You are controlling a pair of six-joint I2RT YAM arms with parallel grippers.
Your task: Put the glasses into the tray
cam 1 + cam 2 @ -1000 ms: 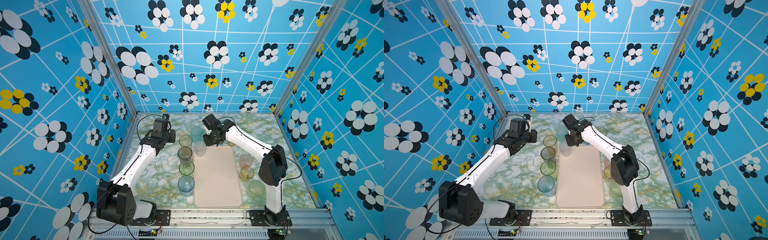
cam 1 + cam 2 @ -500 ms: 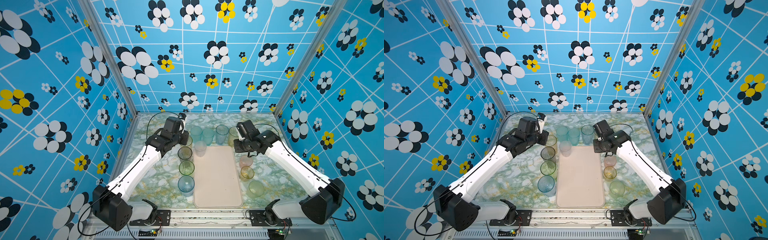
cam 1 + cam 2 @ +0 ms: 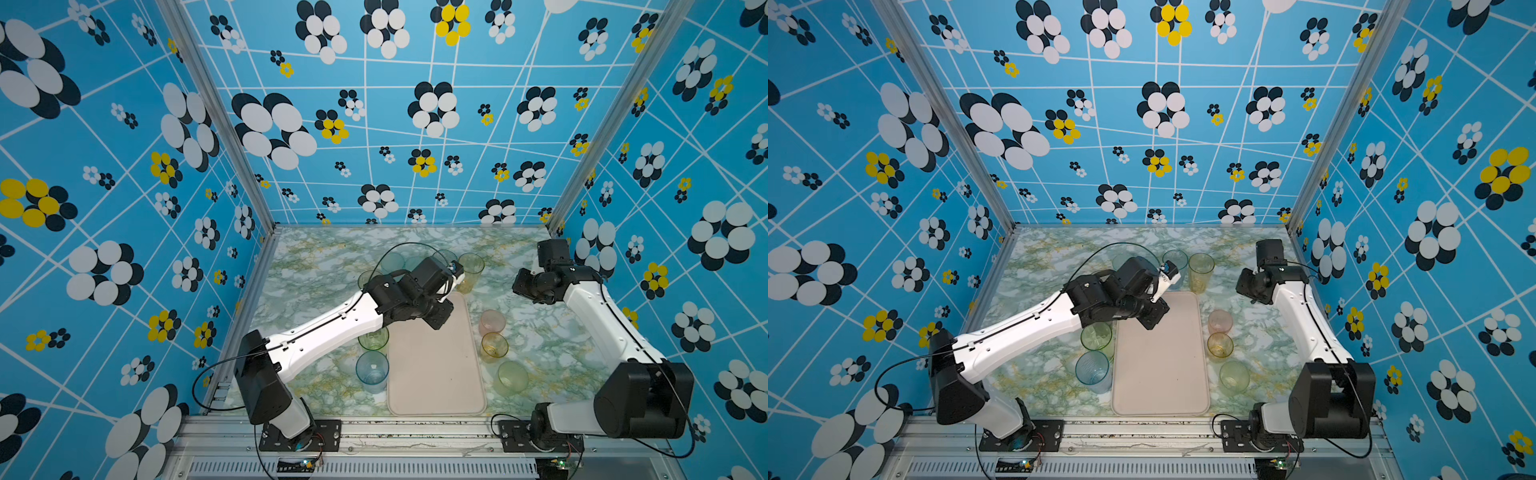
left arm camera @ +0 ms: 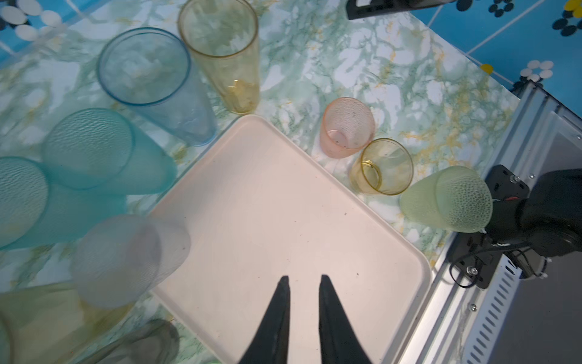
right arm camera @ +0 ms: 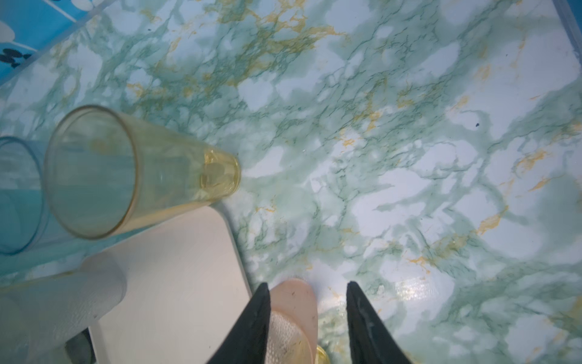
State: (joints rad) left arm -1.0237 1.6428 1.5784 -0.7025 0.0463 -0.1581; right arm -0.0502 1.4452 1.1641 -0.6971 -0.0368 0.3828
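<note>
Left end effector (image 4: pixel 303 279): swung in from the glass row, now hanging over the flat cream rectangular tray (image 3: pixel 436 365); fingers slightly apart, empty.
Right end effector (image 5: pixel 308 283): withdrawn from the tray's far end to the right side; fingers apart, empty, near a short pink frosted glass (image 5: pixel 296 302).
Glasses: ringing the tray on the marble table (image 5: pixel 409 157); frosted whitish tumbler (image 4: pixel 126 258) at its far corner, on or off unclear.
Meaning: tray bed otherwise bare; no glass gripped yet.

Place: here we are, a robot lab test cell, one closed booth.
Walls: blue flower-print panels (image 3: pixel 374 124) box in three sides.
Frame: bare aluminium posts (image 3: pixel 226 124), slotted rail (image 3: pixel 415 432) out front.
Bench: marble-look bench (image 3: pixel 316 266), arm mounting plates (image 3: pixel 330 432) bolted to that rail.
</note>
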